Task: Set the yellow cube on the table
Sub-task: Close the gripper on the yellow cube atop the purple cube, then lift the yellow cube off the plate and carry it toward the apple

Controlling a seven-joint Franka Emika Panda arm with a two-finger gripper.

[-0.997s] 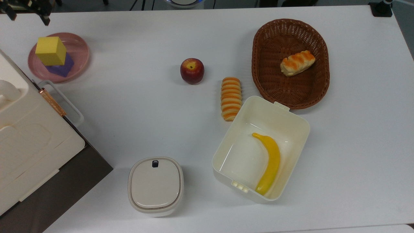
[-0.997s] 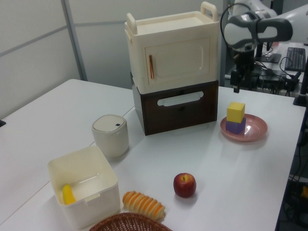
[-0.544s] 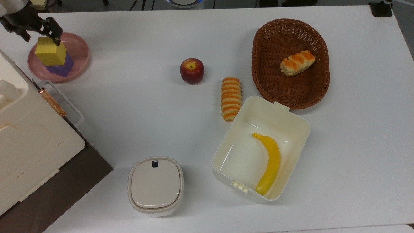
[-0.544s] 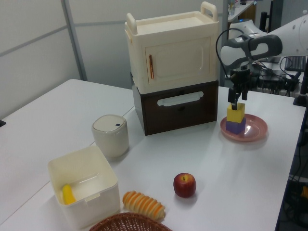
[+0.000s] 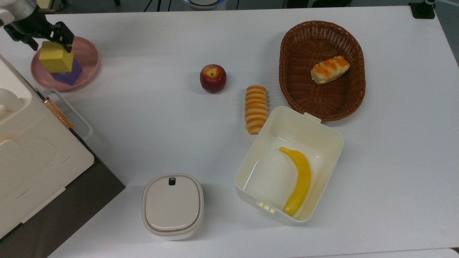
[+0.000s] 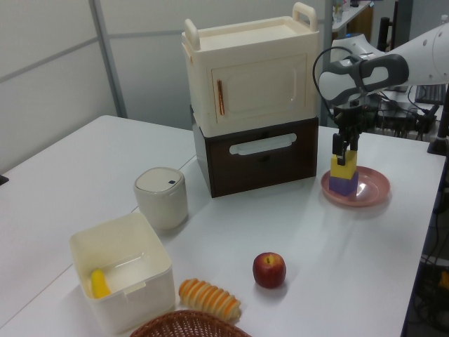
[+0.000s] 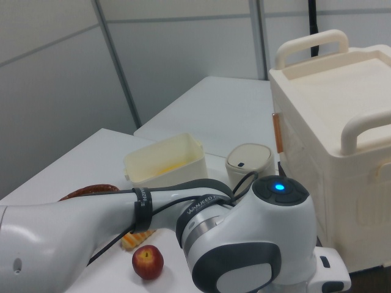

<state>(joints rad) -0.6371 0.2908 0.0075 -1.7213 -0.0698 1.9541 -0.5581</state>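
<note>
The yellow cube (image 5: 55, 60) (image 6: 344, 168) stands on a purple cube (image 5: 68, 73) (image 6: 343, 185) on a pink plate (image 5: 88, 53) (image 6: 372, 188), at the top view's far left. My gripper (image 5: 51, 46) (image 6: 345, 150) is open, right over the yellow cube. One dark finger sits on each side of the cube's upper part. The white table (image 5: 150, 118) (image 6: 351, 253) spreads out around the plate.
A cream cabinet on a brown drawer unit (image 5: 32, 154) (image 6: 256, 105) stands close beside the plate. An apple (image 5: 213, 78) (image 6: 269, 269) (image 7: 148, 261), a striped bread (image 5: 256, 108), a wicker basket (image 5: 355, 43), a cream box (image 5: 330, 136) holding a banana (image 5: 300, 179), and a lidded container (image 5: 172, 204) lie farther off.
The gripper has come down from above and behind the plate to the yellow cube. Its fingers now stand on either side of the cube's top. The cubes have not moved.
</note>
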